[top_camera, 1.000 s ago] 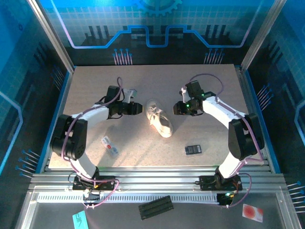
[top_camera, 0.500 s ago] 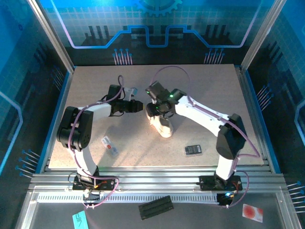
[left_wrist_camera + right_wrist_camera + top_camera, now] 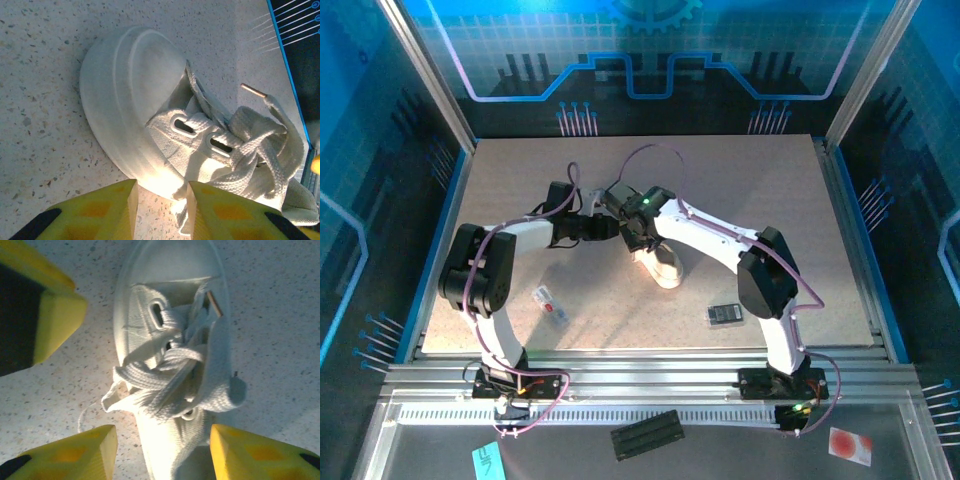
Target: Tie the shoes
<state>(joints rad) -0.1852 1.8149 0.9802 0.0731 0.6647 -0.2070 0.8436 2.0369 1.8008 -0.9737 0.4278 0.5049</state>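
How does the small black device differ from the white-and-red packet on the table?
Colour: the black device is dark all over, while the packet is white with red marks. Place: the black device lies to the right of the shoe, the packet to its left. Pose: the black device lies nearly parallel to the near edge, the packet slanted. Both lie flat on the table, with nothing touching them.

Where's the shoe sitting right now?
In the top view, the shoe lies mid-table, just right of the left gripper, its far end under the right gripper.
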